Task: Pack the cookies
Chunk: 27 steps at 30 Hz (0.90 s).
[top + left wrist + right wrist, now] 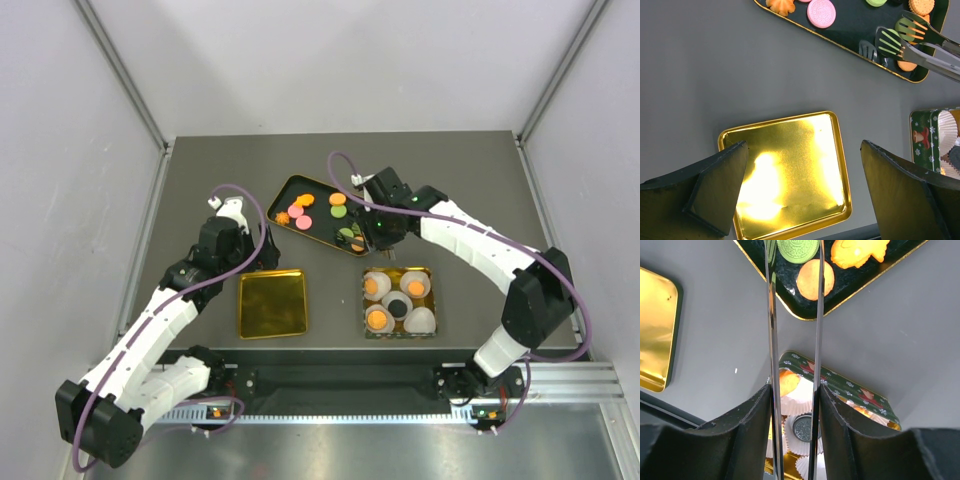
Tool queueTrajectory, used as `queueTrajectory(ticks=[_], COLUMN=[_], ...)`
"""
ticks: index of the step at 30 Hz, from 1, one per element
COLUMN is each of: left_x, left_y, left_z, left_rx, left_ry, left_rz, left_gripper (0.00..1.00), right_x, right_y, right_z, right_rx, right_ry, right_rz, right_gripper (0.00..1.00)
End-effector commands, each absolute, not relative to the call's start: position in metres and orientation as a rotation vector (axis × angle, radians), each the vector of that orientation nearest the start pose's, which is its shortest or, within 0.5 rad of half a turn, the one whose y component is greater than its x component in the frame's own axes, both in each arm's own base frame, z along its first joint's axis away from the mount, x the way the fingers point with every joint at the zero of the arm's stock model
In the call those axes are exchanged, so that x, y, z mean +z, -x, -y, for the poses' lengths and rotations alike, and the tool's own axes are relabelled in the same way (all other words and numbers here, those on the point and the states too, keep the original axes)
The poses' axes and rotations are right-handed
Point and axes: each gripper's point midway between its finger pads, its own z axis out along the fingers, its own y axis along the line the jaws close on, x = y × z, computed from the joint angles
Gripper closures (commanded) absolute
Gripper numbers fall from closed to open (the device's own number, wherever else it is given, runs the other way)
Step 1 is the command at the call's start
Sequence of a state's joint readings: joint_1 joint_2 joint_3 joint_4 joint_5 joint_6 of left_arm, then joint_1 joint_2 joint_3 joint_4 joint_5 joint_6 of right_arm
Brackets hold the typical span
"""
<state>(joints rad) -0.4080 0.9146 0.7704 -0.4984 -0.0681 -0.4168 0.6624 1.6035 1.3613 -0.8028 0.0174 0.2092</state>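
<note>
The right wrist view alone shows the jaws of the right gripper [794, 390] clamping tongs [771, 330] over the cookies [798, 247]; those of the left gripper [804, 145] stand apart above the grey worktop [715, 75].

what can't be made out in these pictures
- Right wrist: the tongs run off the top edge, so their tips are unseen.
- Right wrist: the green tin sits mostly behind the fingers of the right gripper.
- Left wrist: the same tin is cut by the right edge.
- Top external: a corner of the black tray lies under the right wrist.
</note>
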Motion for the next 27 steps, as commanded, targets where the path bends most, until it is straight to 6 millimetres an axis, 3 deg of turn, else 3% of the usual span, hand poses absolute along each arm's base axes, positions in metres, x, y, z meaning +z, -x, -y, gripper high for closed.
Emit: queueTrajectory(ticks=[1, 9, 13, 23, 27], left_x=[0.182, 0.183, 0.183, 0.183, 0.184], left_y=[-0.27, -0.271, -0.27, -0.27, -0.27], left_z=[0.12, 0.12, 0.12, 0.12, 0.119], left_rx=[-0.393, -0.394, -0.395, -0.391, -0.389], left_ry=[0.049, 0.049, 0.051, 0.052, 0.055], left_rz=[-2.178, -2.176, -2.175, -2.174, -2.169], left_gripper=[0.01, 0.01, 0.01, 0.01, 0.01], right_x=[0.158, 0.158, 0.161, 0.217, 0.241], right_y=[-0.296, -0.294, -0.294, -0.312, -0.308], right_z=[-0.231, -0.23, -0.231, -0.235, -0.229], right_rx=[0.286, 0.287, 0.295, 0.32, 0.337], right_ry=[0.576, 0.575, 0.578, 0.502, 0.461], right_rz=[-2.523, -2.525, -2.52, -2.371, -2.316], right_gripper=[0.6, 0.6, 0.69, 0.72, 0.73])
